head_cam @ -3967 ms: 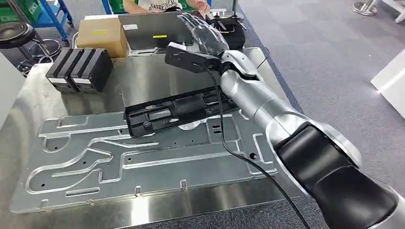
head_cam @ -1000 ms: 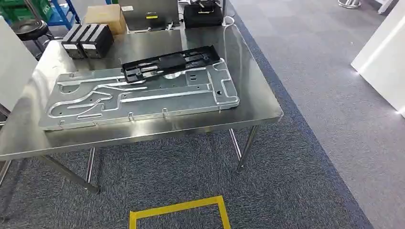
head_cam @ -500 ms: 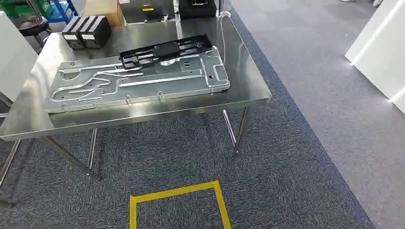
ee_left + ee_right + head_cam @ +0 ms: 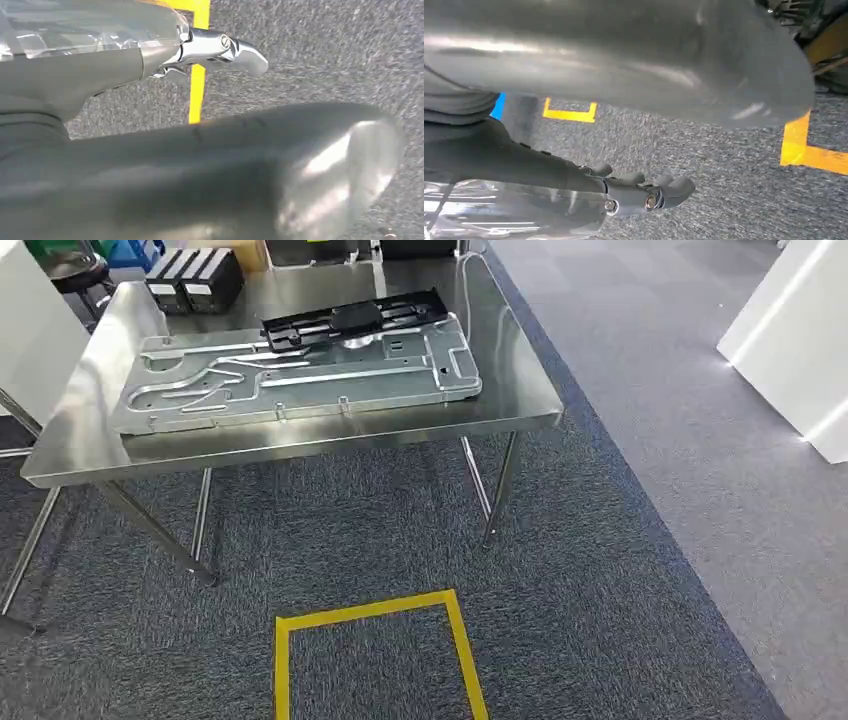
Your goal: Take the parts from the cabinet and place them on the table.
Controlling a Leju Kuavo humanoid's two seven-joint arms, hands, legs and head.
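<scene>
On the tabletop [image 4: 300,445], a long black part [image 4: 355,320] is laid pointing nine to three across a metal plate [image 4: 300,380]; black boxes [image 4: 195,278] at eleven. Left robot hand [image 4: 220,50] and right robot hand [image 4: 644,192] are seen empty, fingers extended.

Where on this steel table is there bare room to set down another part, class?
Bare steel runs along the table's near edge in front of the metal plate, and down the right side beyond it. The far left corner is crowded by the black boxes.
</scene>
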